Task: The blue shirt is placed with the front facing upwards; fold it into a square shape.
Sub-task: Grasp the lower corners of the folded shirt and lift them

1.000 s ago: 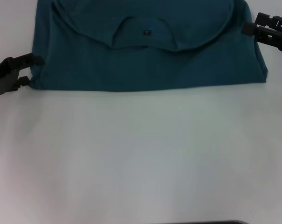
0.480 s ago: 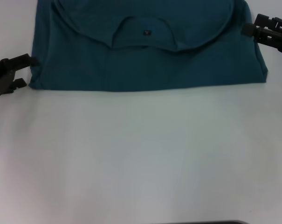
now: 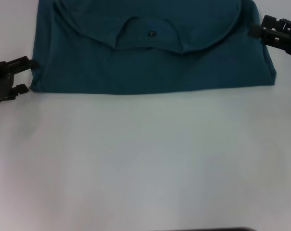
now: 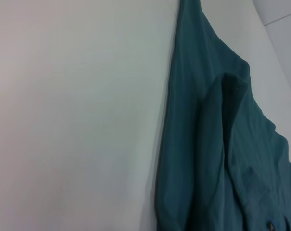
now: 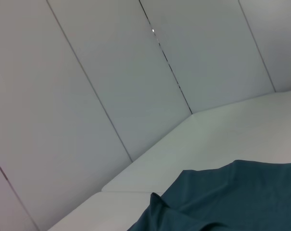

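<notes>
The blue shirt (image 3: 150,67) lies folded across the far part of the white table, its round collar (image 3: 135,21) and small dark label (image 3: 151,33) facing up on the folded-over layer. My left gripper (image 3: 27,75) is open just off the shirt's near left corner, with nothing between its fingers. My right gripper (image 3: 259,29) is at the shirt's right edge, farther back. In the left wrist view the shirt (image 4: 208,144) shows as layered folds beside bare table. A corner of the shirt (image 5: 232,197) also appears in the right wrist view.
White table (image 3: 145,159) spreads in front of the shirt toward me. A dark strip (image 3: 208,229) lies at the near edge. Pale wall panels (image 5: 111,72) stand behind the table.
My left gripper has drawn back a little to the left, off the shirt's edge, staying open. The right gripper and the shirt have hardly moved.
</notes>
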Robot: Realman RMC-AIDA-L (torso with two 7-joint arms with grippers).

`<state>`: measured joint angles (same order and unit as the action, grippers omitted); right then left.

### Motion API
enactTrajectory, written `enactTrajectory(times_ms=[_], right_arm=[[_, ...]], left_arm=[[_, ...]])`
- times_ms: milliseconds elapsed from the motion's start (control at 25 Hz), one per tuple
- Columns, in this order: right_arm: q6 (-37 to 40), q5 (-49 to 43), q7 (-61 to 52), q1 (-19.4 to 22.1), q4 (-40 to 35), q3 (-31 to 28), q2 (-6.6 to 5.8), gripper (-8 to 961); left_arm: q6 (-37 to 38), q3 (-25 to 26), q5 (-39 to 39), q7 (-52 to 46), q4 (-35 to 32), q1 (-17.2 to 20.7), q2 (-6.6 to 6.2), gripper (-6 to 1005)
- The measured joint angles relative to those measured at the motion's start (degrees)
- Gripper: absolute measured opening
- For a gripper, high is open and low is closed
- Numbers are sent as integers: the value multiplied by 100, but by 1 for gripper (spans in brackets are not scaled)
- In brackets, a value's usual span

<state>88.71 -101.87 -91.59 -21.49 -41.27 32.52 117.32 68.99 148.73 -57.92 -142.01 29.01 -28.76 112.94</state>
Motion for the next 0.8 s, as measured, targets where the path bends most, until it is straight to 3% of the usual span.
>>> enactTrajectory(times_ms=[440,800], right_arm=[[46,8,-17,-29,49,0,-31,900],[37,19,-26,-31,49,0,-26,899]], left_arm=[[27,0,23,-333,-40,9,-57,934],[-169,-46,33,-396,-74,-27,-13,934]])
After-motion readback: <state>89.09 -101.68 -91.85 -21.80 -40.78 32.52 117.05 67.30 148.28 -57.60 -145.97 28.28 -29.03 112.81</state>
